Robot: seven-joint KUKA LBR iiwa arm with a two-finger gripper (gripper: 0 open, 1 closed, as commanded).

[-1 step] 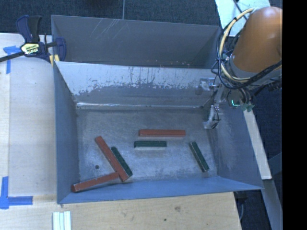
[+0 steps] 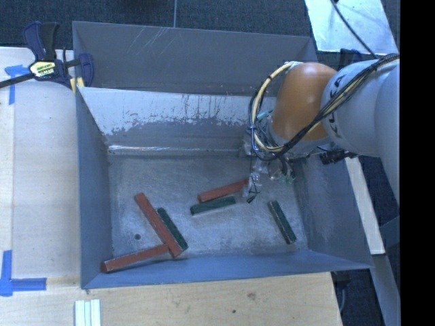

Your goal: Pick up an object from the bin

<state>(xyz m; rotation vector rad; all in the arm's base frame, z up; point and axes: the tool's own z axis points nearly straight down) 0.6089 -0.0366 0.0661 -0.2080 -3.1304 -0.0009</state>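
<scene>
Evidently our gripper (image 2: 253, 190) hangs low near the middle of the bin (image 2: 95, 182), its tip at the right end of a red-brown flat bar (image 2: 223, 192). That bar stretches away to the left of the tip, its long axis nearly across the view and its left end a little lower. A dark green bar (image 2: 213, 208) lies just beside it, roughly parallel. Whether the claw is released or clenched we cannot tell (too cluttered there). We judge the red-brown bar's near end the likeliest grasp.
</scene>
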